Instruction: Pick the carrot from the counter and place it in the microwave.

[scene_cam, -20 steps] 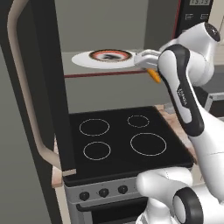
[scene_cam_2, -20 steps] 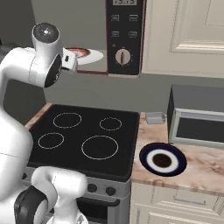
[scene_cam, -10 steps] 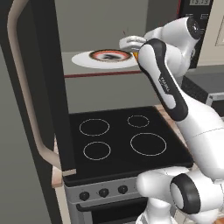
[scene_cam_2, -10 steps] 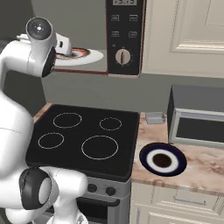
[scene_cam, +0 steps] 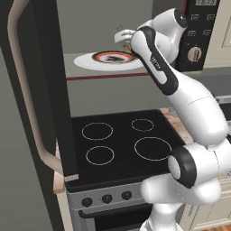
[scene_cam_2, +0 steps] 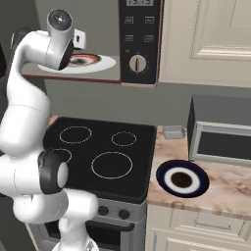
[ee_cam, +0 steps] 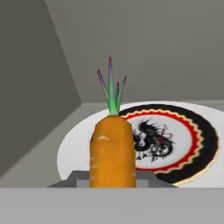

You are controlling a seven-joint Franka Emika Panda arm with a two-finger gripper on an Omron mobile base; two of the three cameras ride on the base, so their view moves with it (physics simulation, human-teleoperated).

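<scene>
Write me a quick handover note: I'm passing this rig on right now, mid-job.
Gripper: shut on the carrot, reached into the microwave, whose door is open.
Carrot: held with its green top pointing up, over the near edge of the white turntable and its patterned plate.
Done: picked off the counter, brought inside.
Left: lower it, open the gripper, pull the arm out.

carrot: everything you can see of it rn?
The carrot is a stubby orange root with a matte, smooth-looking skin and a thin green-to-purple sprout at its top. In the hand view it stands upright between the gripper's finger tips, inside the microwave, in front of the patterned plate on the white turntable. Its lower end is hidden.
</scene>
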